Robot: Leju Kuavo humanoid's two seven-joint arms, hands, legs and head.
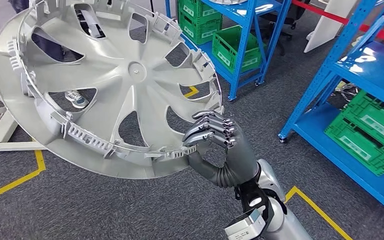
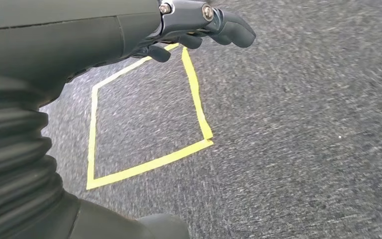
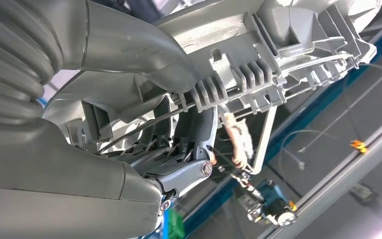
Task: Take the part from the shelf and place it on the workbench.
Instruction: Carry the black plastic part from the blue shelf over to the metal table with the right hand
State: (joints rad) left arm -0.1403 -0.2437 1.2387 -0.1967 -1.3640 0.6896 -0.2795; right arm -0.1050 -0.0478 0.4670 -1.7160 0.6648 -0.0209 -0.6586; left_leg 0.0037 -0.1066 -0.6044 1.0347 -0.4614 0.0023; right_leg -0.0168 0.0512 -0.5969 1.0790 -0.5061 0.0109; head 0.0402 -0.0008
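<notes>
Fingers [image 1: 212, 131] of the right hand [image 1: 220, 145] clamp the rim of the wheel cover [image 1: 110, 85], a light, stiff, awkwardly broad plastic part best gripped by its ribbed edge.

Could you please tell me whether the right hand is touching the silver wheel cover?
Touching: in the head view the right hand has its fingers curled over the wheel cover's rim, gripping it.
</notes>
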